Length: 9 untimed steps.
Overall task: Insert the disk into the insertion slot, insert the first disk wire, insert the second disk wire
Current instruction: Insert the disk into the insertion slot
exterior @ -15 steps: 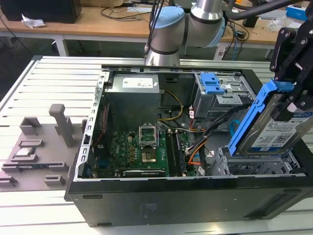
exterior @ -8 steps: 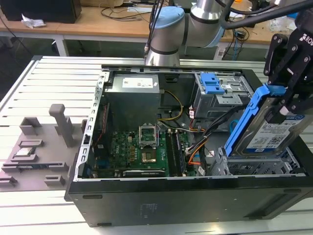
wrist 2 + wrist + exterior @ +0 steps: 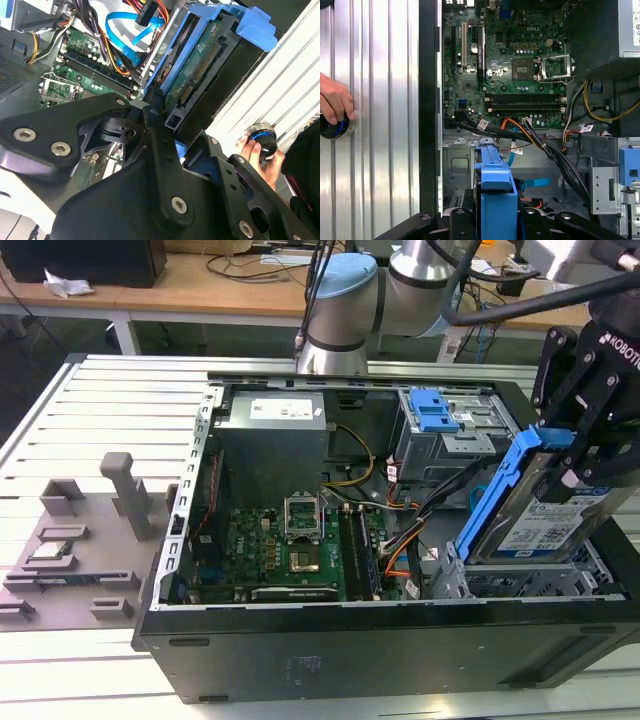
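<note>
slatted bench (image 3: 100, 400), open computer case (image 3: 350, 650), gripper (image 3: 578, 455) tight around tilted disk (image 3: 545, 525) (blue frame (image 3: 495, 500)) above insertion slot (image 3: 520, 585)

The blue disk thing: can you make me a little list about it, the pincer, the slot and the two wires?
disk: tilted up, clipped in its blue frame
pincer: shut on the disk's upper end
insertion slot: low grey cage at the disk's lower end; disk not lying flat in it
first disk wire: orange and black, loose inside the case
second disk wire: light-blue loop, loose inside the case
hand: on a round knob outside the case
</note>
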Tool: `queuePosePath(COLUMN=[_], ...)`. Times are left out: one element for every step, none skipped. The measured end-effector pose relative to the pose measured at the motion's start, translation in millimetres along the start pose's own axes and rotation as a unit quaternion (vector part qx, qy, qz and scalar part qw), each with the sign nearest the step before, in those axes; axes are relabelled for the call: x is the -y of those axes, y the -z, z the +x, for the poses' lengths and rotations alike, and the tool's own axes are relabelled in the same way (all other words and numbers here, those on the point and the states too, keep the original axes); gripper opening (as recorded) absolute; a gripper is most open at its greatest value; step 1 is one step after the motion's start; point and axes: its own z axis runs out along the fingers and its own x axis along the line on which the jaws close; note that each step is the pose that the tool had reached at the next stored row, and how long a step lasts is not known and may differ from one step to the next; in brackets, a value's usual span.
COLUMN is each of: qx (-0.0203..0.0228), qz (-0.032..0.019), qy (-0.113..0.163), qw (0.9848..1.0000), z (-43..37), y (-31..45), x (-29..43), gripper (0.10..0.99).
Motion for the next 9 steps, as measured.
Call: queuePosePath(qx=[0.0001, 0.0, 0.0001, 0.0001, 0.0001, 0.0001, 0.0, 0.0, 0.0001], qz=[0.0, 0.0, 0.0, 0.0, 0.0, 0.0, 0.0, 0.0, 0.0], qy=[0.0, 0.0, 0.0, 0.0, 0.0, 0.0, 0.0, 0.0, 0.0], qw=[1.0, 1.0, 1.0, 1.0, 1.0, 1.0, 1.0, 1.0, 1.0], z=[0.0, 0.0, 0.0, 0.0, 0.0, 0.0, 0.0, -0.1, -0.1], y=[-2.4, -6.9, -10.1, -13.9, -17.1, -21.0, -25.9, -28.9, -32.4], x=[0.1, 0.3, 0.4, 0.6, 0.7, 0.8, 1.0, 1.1, 1.3], gripper=[0.365, 0.365, 0.365, 0.365, 0.365, 0.365, 0.365, 0.365, 0.365])
